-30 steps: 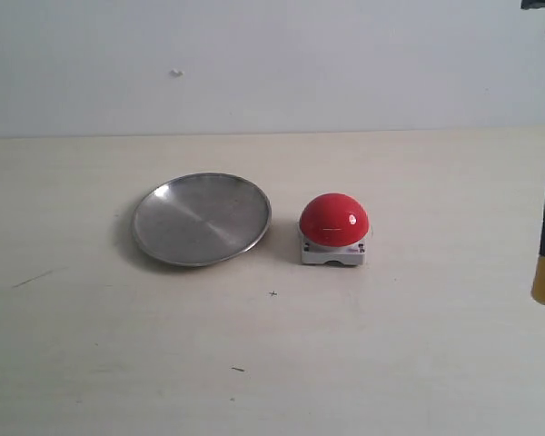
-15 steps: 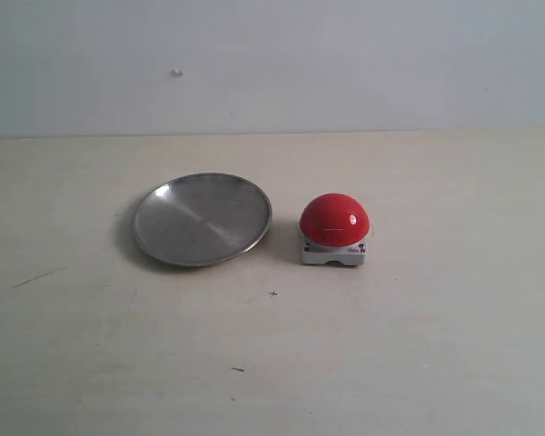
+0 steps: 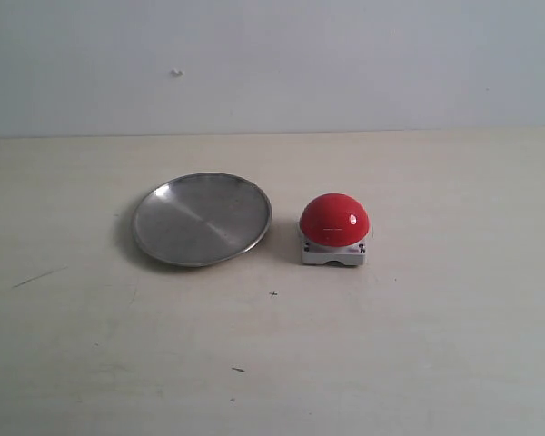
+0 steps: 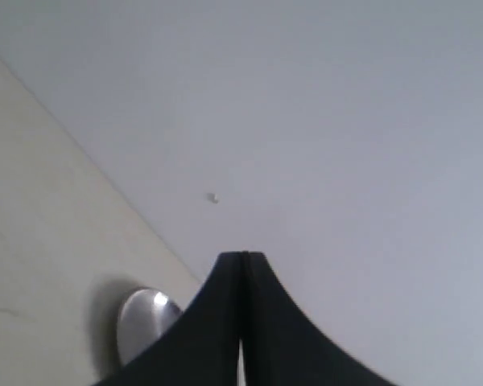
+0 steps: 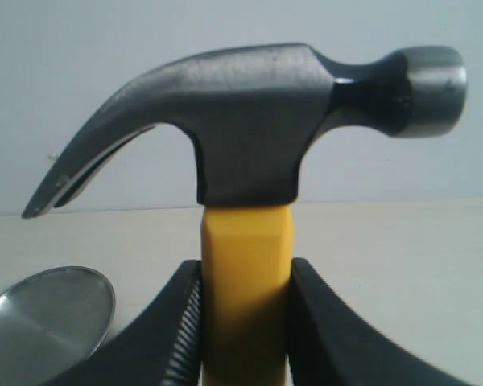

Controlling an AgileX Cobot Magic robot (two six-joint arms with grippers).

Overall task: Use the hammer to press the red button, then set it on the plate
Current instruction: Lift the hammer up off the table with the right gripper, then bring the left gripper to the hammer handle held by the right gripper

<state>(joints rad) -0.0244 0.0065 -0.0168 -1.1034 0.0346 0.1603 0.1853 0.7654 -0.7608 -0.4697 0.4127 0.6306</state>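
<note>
The red button (image 3: 333, 220), a glossy dome on a grey square base, sits on the table just right of the silver plate (image 3: 202, 218). Neither arm nor the hammer shows in the exterior view. In the right wrist view my right gripper (image 5: 245, 277) is shut on the yellow handle of the hammer (image 5: 249, 137), right below its dark head, which stands upright. The plate (image 5: 44, 318) shows at the frame's lower corner. My left gripper (image 4: 241, 259) is shut with nothing in it, its fingers pressed together, with a piece of the plate (image 4: 143, 320) beside them.
A pale wooden table (image 3: 436, 345) runs to a plain light wall (image 3: 345, 64) behind. A few small dark specks (image 3: 237, 369) lie on the table in front of the plate and button.
One second ago the hammer's black-and-yellow handle hung at the exterior view's right edge; it has since left that view. Plate and button have not moved.
</note>
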